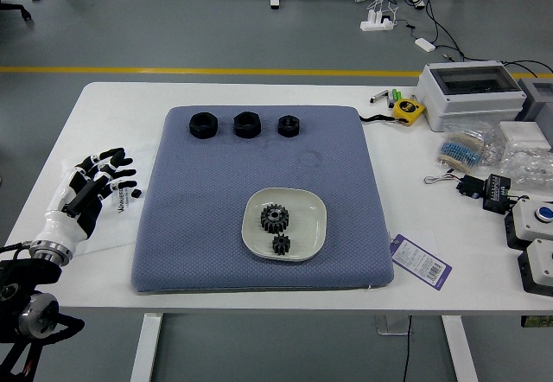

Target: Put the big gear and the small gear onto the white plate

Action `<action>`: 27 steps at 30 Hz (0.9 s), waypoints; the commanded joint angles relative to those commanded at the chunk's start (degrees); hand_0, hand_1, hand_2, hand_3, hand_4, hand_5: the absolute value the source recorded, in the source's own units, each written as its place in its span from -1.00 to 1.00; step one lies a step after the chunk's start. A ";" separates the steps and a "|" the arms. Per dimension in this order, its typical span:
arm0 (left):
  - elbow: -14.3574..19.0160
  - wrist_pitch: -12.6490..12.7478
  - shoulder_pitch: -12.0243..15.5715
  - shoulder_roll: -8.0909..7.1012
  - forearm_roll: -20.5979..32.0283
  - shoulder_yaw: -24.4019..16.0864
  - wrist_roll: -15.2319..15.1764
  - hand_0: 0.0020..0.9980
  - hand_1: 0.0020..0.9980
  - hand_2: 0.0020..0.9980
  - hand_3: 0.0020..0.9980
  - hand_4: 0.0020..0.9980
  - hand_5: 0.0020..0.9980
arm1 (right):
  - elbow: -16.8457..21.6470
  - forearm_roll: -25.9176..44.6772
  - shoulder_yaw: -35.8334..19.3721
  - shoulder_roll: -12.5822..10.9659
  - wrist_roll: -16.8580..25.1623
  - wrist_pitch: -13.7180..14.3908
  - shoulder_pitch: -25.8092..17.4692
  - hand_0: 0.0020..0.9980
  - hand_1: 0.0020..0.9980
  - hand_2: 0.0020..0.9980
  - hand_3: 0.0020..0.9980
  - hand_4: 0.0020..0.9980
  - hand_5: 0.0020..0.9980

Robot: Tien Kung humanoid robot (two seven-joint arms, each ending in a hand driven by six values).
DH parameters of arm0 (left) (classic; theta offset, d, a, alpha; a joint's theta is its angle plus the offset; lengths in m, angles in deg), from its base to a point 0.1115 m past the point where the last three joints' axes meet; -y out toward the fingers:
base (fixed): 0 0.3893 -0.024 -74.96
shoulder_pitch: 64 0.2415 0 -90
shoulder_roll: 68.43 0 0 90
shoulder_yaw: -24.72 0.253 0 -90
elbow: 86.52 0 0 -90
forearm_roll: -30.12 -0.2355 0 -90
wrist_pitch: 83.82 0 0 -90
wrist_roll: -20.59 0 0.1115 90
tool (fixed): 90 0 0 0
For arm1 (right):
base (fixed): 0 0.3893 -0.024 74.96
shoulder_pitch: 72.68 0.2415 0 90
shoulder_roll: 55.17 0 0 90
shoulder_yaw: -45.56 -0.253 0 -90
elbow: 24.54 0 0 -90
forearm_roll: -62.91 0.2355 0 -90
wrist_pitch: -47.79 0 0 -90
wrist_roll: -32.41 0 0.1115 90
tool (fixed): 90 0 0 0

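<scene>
at left, left hand (86,188) above the tabletop (111,116), fingers (124,173) apart and slightly bent, partly hiding some print (123,200). on the blue mat (203,196), three black pieces (247,124), then white plate (311,222) bearing big gear (275,218) and small gear (281,244). farther right, tape measure (408,111), tag (421,262), clear bags (518,159), contents hard to make out, and button boxes (525,226), cut off.

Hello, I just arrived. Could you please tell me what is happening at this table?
Both gears, the big gear and the small gear, lie on the white plate, as the task wants. Nothing is being handled: the robot's left hand is open and empty at the left side of the blue mat.
</scene>
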 joint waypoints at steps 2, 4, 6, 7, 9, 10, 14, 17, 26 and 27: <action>0.01 0.01 0.07 -0.01 -0.06 0.07 0.00 -0.07 0.11 0.20 0.23 0.86 -0.16 | 0.01 -0.07 -0.05 0.03 -0.03 0.04 -0.08 0.30 0.29 0.47 0.16 0.68 0.36; 0.01 0.02 0.09 -0.01 -0.08 0.09 -0.01 -0.06 0.11 0.20 0.23 0.87 -0.16 | 0.01 -0.09 -0.06 0.04 -0.04 0.05 -0.10 0.30 0.29 0.47 0.16 0.68 0.36; -0.03 0.04 0.18 0.02 -0.16 0.17 -0.02 -0.06 0.11 0.20 0.23 0.87 -0.16 | 0.02 -0.25 -0.16 0.07 -0.11 0.09 -0.21 0.30 0.29 0.47 0.16 0.68 0.36; -0.05 0.05 0.21 0.03 -0.18 0.21 -0.03 -0.06 0.11 0.20 0.23 0.87 -0.16 | 0.02 -0.28 -0.17 0.08 -0.12 0.09 -0.24 0.30 0.29 0.47 0.16 0.68 0.36; -0.07 0.04 0.23 0.02 -0.20 0.27 -0.05 -0.06 0.11 0.20 0.23 0.87 -0.16 | 0.03 -0.31 -0.19 0.10 -0.14 0.11 -0.27 0.30 0.29 0.47 0.16 0.68 0.36; -0.12 0.05 0.24 0.03 -0.25 0.31 -0.06 -0.07 0.11 0.19 0.23 0.87 -0.16 | 0.03 -0.33 -0.22 0.12 -0.16 0.14 -0.31 0.30 0.29 0.47 0.16 0.68 0.35; -0.30 0.09 0.33 0.06 -0.33 0.25 -0.14 -0.07 0.11 0.19 0.23 0.87 -0.16 | 0.04 -0.38 -0.28 0.16 -0.20 0.19 -0.38 0.30 0.29 0.47 0.16 0.68 0.35; -0.34 0.15 0.46 0.08 -0.42 0.13 -0.22 -0.06 0.11 0.19 0.23 0.86 -0.16 | 0.05 -0.52 -0.36 0.19 -0.25 0.20 -0.43 0.30 0.29 0.47 0.16 0.68 0.36; -0.13 0.21 0.54 0.06 -0.71 -0.01 -0.28 -0.06 0.11 0.19 0.23 0.86 -0.16 | 0.06 -0.04 -0.11 0.16 -0.09 0.13 -0.45 0.30 0.29 0.47 0.16 0.68 0.36; -0.14 0.21 0.54 0.07 -0.74 -0.02 -0.27 -0.06 0.11 0.19 0.23 0.86 -0.16 | 0.06 0.03 -0.08 0.16 -0.07 0.12 -0.45 0.30 0.29 0.47 0.16 0.68 0.36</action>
